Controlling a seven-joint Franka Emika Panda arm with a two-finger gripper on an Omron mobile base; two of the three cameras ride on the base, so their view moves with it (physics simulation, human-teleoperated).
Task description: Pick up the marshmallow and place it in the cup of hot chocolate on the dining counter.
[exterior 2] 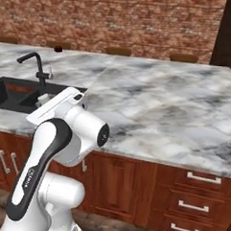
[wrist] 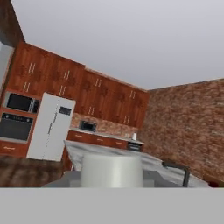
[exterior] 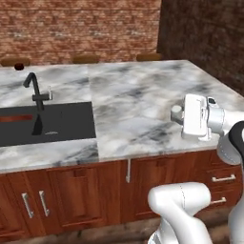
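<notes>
The gripper [exterior: 177, 114] sits at the right middle of the left base view, above the dining counter [exterior: 138, 102] near its front edge, pointing toward frame left. In the hand view a pale, rounded marshmallow [wrist: 112, 169] stands at bottom centre, right at the fingertips; the fingers are clenched on it, clear of the marble. In the left base view it shows as a small grey-white lump [exterior: 177, 113] at the hand's tip.

The cup of hot chocolate [exterior: 19, 66] is a small dark red-brown shape at the upper left of that view, at the far edge of the counter, well apart from the gripper. In the right base view it lies at upper left [exterior 2: 58, 48]. The black sink [exterior: 52, 121] with its black tap [exterior: 34, 90] fills the left middle, between cup and gripper.
</notes>
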